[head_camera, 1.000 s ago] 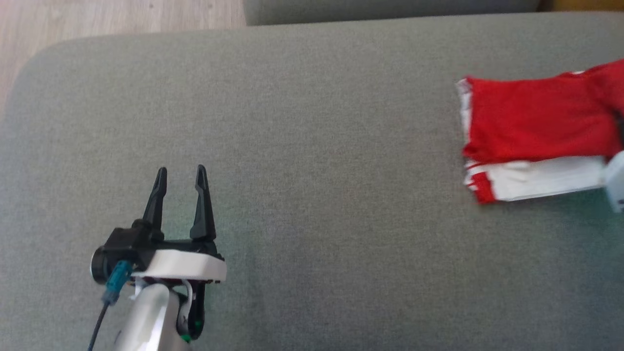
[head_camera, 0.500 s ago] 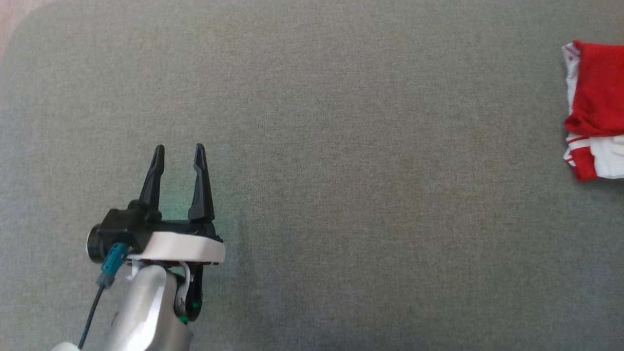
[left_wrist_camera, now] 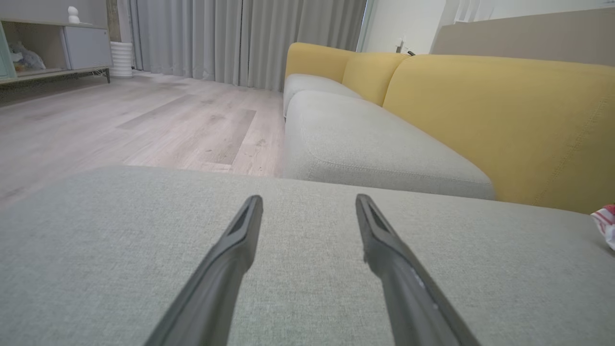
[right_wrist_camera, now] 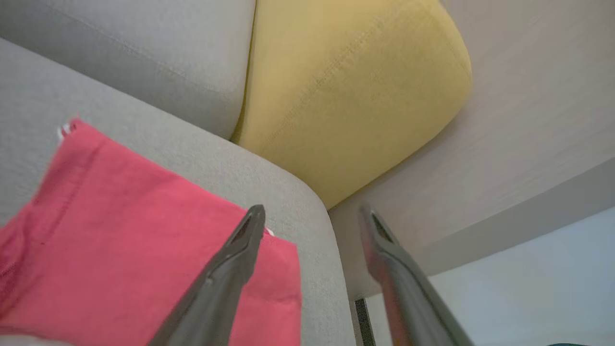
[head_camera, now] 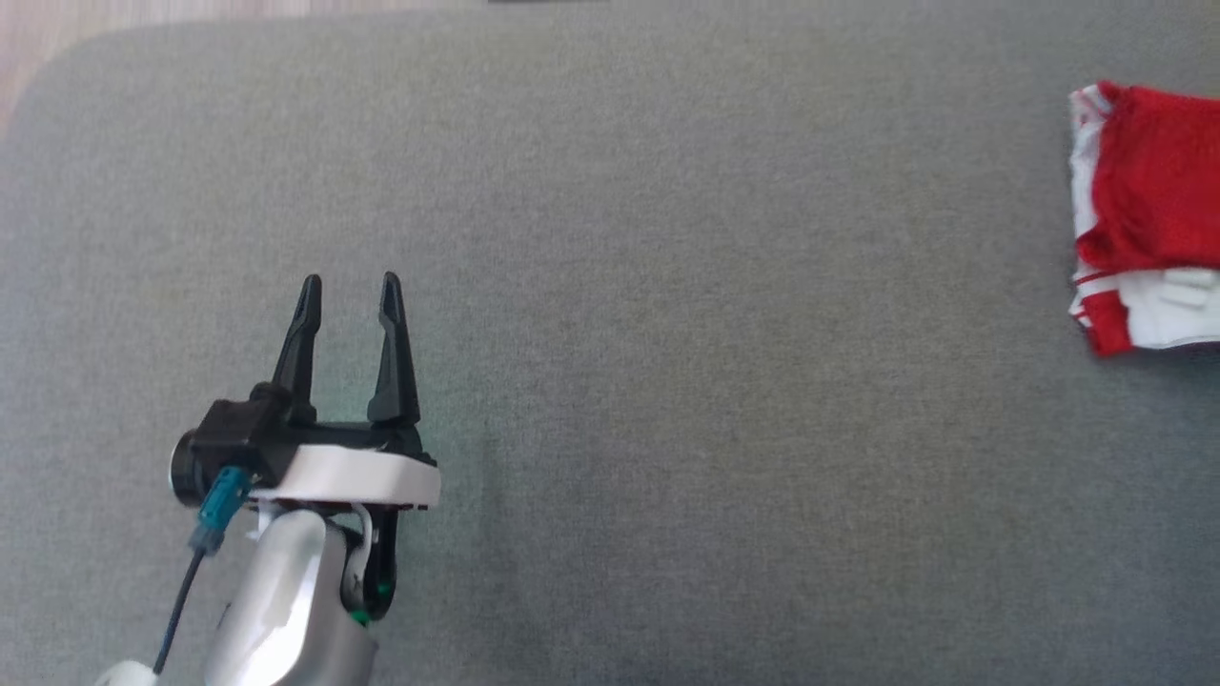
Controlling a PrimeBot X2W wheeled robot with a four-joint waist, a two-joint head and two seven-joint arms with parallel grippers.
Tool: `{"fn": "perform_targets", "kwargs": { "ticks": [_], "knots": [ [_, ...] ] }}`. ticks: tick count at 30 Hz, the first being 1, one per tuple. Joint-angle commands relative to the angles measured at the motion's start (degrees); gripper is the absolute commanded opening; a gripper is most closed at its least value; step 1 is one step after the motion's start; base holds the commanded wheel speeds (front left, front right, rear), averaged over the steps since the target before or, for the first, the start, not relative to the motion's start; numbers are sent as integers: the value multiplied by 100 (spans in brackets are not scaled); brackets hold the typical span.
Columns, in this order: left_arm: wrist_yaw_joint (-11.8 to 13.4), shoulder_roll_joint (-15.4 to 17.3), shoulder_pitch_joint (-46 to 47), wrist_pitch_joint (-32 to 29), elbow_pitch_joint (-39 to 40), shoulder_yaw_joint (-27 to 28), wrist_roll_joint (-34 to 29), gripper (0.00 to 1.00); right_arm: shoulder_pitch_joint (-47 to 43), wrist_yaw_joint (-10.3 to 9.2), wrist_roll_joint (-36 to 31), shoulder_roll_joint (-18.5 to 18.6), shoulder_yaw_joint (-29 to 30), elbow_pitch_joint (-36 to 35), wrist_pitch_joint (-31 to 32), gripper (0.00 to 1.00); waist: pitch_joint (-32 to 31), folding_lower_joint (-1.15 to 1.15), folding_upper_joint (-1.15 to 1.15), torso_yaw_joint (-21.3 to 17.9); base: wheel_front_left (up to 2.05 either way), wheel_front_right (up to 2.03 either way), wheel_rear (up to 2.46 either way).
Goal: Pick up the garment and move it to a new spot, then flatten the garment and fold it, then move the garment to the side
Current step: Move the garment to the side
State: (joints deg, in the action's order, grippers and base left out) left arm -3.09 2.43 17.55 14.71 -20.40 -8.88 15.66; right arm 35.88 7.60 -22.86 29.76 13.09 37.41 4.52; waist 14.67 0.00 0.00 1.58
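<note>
Lifted clear of the cloth, the right gripper (right_wrist_camera: 311, 209) no longer has its pale body at the garment's right edge as it did a second ago. Its wrist view shows the two dark fingers spread, nothing between them, hanging above the garment's corner. The head camera has also swung meanwhile, so the garment's shift across that view is not the cloth's own travel.

Nearest in the head view, the left gripper (head_camera: 351, 281) hovers low over the grey seat cushion (head_camera: 667, 286), jaws wide apart and empty. It is well away from the work.

The cushion is a flat, tightly woven grey fabric with softly rounded corners. The garment (head_camera: 1158, 181) lies folded at its right end, close to the rounded corner. It is a compact red packet, matte and soft, with white striped trim on its left edge and a white layer showing along its near side. It looks neat, with no loose sleeve trailing.

By that placement, the move to the side looks finished and the release was the closing act.

Beyond stand a yellow sofa backrest (left_wrist_camera: 480, 105) with stitched seams, a pale wood-plank floor (left_wrist_camera: 144, 120) and grey pleated curtains (left_wrist_camera: 240, 38).
</note>
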Motion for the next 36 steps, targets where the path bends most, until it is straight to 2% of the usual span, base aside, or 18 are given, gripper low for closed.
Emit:
{"fn": "perform_targets", "kwargs": {
  "ticks": [1,9,10,12,15,18,22,28,31,36],
  "knots": [
    [0,44,94,29,128,223,35,100,13,-11,-32,-1,-73,-326,-84,100,-148,0,0,-45,0,0,0],
    [43,44,-134,29,163,307,30,100,-46,-11,599,-1068,-406,-1234,-596,100,-701,0,0,-147,0,0,0],
    [51,44,-198,29,177,331,30,100,-84,-11,833,-1403,-485,-1491,-692,100,-810,0,0,-164,0,0,0],
    [59,44,-263,29,186,344,35,100,-179,-11,1020,-1738,-565,-1729,-790,100,-894,0,0,-170,0,0,0],
    [72,44,-350,29,191,336,45,100,-456,-11,1234,-2222,-684,-1987,-925,100,-995,0,0,-155,0,0,0],
    [83,44,-416,29,196,323,47,100,-832,-11,1563,-2540,-758,-2079,-1094,100,-1052,0,0,-125,0,0,0],
    [107,44,-489,29,209,312,56,100,-1231,-11,2001,-2666,-803,-1987,-1352,100,-1105,0,0,-79,0,0,0],
    [174,44,-695,29,235,241,136,100,-2015,-11,3022,-2685,-1097,-1601,-1830,100,-1224,0,0,-18,0,0,0],
    [198,44,-790,29,279,222,161,100,-2328,-11,3248,-2686,-1272,-1567,-1920,100,-1259,0,0,-24,0,0,0],
    [204,44,-879,29,403,263,221,100,-2517,-11,3243,-2687,-1458,-1632,-1948,100,-1280,0,0,-44,0,0,0]
  ]
}}
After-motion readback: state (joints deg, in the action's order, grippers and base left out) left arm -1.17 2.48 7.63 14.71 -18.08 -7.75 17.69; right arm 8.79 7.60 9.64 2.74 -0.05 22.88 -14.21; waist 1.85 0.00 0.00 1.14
